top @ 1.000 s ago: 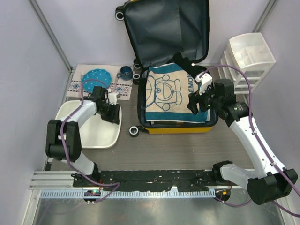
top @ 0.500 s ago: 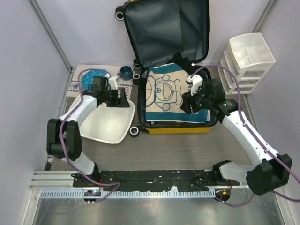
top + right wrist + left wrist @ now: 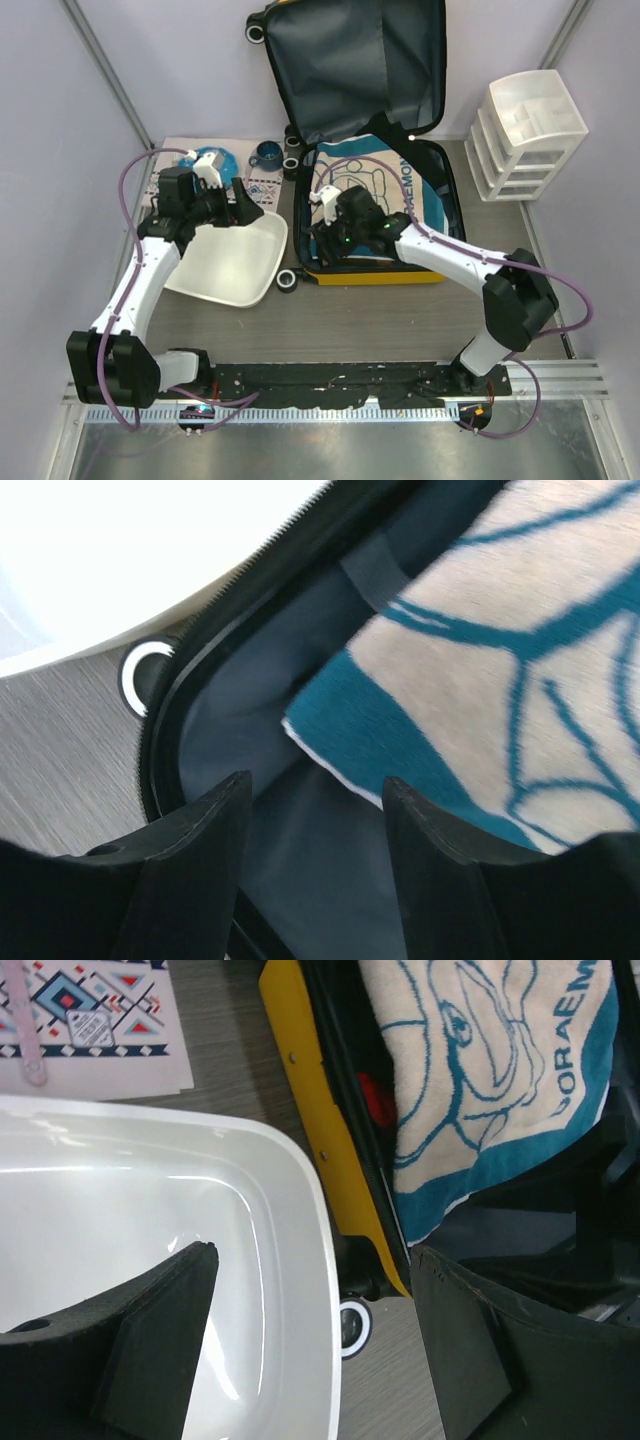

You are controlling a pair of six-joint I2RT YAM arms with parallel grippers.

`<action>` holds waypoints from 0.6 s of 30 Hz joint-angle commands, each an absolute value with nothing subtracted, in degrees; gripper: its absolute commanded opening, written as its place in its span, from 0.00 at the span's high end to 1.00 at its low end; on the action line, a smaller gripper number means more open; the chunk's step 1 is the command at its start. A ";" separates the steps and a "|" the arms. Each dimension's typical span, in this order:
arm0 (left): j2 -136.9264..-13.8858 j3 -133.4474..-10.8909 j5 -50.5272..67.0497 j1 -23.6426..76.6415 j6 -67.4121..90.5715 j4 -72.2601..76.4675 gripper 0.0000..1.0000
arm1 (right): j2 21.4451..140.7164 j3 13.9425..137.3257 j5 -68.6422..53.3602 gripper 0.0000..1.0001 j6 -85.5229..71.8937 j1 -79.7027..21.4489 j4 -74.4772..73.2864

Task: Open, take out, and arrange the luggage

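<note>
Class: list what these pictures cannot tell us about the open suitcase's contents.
Whatever lies under the towel: covered by it in every view.
Red item, left wrist: mostly tucked behind the towel's edge; unidentifiable.
Towel's near-left part, top external: the right hand and its arm cover it.

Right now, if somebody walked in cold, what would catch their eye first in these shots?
The open yellow suitcase stands out at back centre, its lid standing up and a teal-and-cream Doraemon towel lying inside. The right claw hangs open over the dark lining by the towel's near-left corner. Just left of the suitcase sits a white tray, with the open left claw above its rim.
</note>
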State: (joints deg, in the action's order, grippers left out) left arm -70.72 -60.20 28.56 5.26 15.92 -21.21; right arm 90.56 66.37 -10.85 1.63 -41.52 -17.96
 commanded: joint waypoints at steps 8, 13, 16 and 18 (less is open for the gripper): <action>-66.18 -57.13 29.18 1.58 19.25 -18.37 0.18 | 98.78 70.40 7.45 0.31 -3.87 -47.64 -10.99; -65.74 -57.13 29.87 1.32 19.25 -17.76 0.18 | 101.60 71.54 9.58 0.42 -3.25 -47.64 -10.46; -66.00 -56.69 30.76 1.32 20.30 -16.61 0.18 | 101.95 72.15 7.65 0.55 -3.16 -47.64 -11.07; -66.27 -56.69 33.12 1.23 20.04 -15.74 0.18 | 101.08 72.51 6.68 0.71 -2.20 -47.72 -12.03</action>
State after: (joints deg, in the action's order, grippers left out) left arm -67.07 -56.82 29.06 1.69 19.16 -19.90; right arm 102.41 69.41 6.46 -2.76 -47.46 -12.69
